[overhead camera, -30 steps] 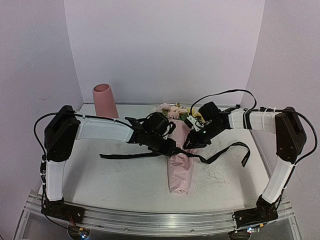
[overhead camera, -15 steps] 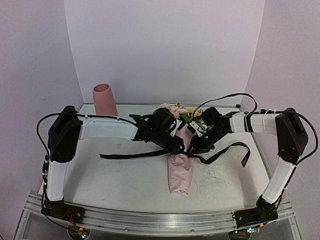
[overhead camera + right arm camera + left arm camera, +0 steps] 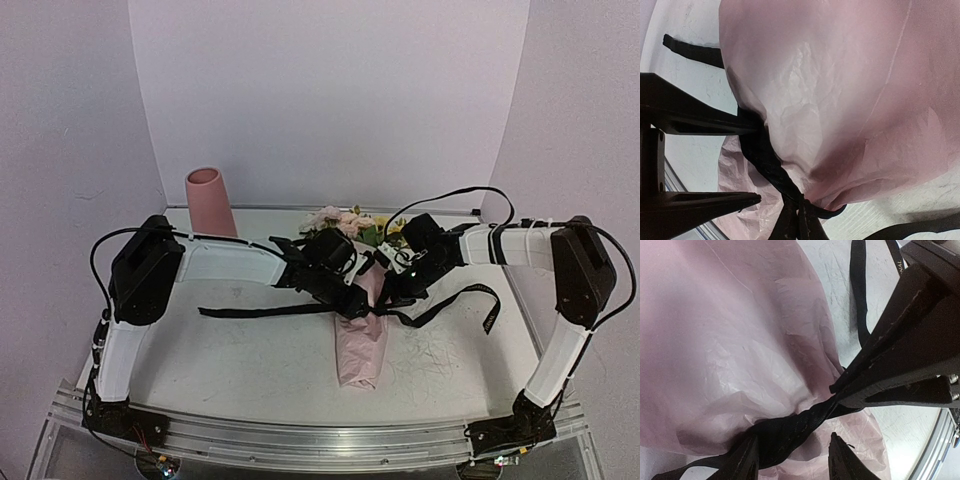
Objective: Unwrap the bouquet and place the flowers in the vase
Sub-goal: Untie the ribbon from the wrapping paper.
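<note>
- Between the two sets of fingers, flat on the desk (image 3: 230,370): bouquet (image 3: 360,335), with the blooms beyond the fingers and the wrapped stem end on the near side.
- Black ribbon (image 3: 790,432) is tied round the waist of the pink paper (image 3: 730,340). Right fingers (image 3: 900,365) are pressed together, pinching a twisted strand of it.
- Left fingers (image 3: 746,464) are spread and straddle the knot. One tip touches the ribbon, the other is clear of it, so there is no grip.
- Risk: nothing pins the bouquet, so a pull from the right fingers could drag the whole bundle instead of loosening the knot.
- Risk: if the pinched strand is the wrong one, pulling would tighten the knot. I can't tell which strand it is.
- Risk: the paper is thin and crinkled and bunches right at the fingertips, so it could tear or get caught in the pinch.
- Risk: the two sets of fingers are almost touching and could knock together. The narrow ribbon could also slip out of the pinch.
- Risk: the loose ribbon tails run outward from both sets of fingers and could snag an arm.
- Counts: one bouquet, one paper sheet, one ribbon with two tails showing.
- Flowers (image 3: 345,220): a cluster of pink, cream and yellow, too packed to count.
- One vase (image 3: 208,200), upright, well apart from the fingers, out past the left ones at the far side.
</note>
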Available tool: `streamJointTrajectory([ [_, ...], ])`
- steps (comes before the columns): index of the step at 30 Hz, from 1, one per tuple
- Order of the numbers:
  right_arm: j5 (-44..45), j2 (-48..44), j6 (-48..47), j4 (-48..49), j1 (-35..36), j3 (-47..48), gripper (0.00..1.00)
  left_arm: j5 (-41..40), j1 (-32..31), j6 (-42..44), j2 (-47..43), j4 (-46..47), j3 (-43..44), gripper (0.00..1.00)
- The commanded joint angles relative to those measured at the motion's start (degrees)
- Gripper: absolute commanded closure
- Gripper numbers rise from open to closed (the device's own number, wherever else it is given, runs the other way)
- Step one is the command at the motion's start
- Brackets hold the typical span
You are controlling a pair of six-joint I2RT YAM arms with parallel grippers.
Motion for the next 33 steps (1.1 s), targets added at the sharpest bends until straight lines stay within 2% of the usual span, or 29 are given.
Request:
streamJointTrajectory([
  [1, -1.3, -1.9, -0.1, -1.9, 0.3, 0.4, 0.95, -0.6, -0.2, 0.7, 0.4, -0.9, 3.3, 0.51],
  [3, -1.7, -2.3, 0.2, -1.9, 0.3, 0.6, 0.96, -4.5, -0.2, 0.3, 0.6, -2.2, 3.8, 0.52],
  [7, -0.7, -2.9, 0.2, -2.0, 0.3, 1.3, 0.96, -16.6, -0.2, -1.4, 1.3, -7.7, 7.0, 0.66],
  [11, -0.4, -3.7, 0.6, -2.2, 0.2, 1.4, 0.96, -18.9, -0.2, -2.1, 1.1, -10.4, 8.5, 0.89],
  [13, -0.9, -3.9, 0.9, -2.2, 0.2, 1.4, 0.93, -19.2, -0.2, -3.1, 0.3, -10.7, 8.0, 0.96],
  [15, -0.7, -4.1, 1.2, -2.2, 0.2, 1.5, 0.89, -19.6, -0.2, -4.1, -0.8, -10.6, 7.1, 0.99],
  [19, -0.4, -3.8, 1.7, -2.2, 0.2, 1.5, 0.80, -16.8, -0.2, -4.1, -2.6, -10.4, 6.3, 0.97],
  [24, 2.2, -2.7, 2.2, -2.6, 0.2, 1.8, 0.79, -11.7, -0.9, -0.9, -3.9, -9.8, 6.4, 0.87],
  [33, 5.9, -2.7, 2.3, -3.5, 0.3, -0.1, 0.76, -9.7, -2.9, 1.7, -5.5, -7.8, 4.2, 0.70],
])
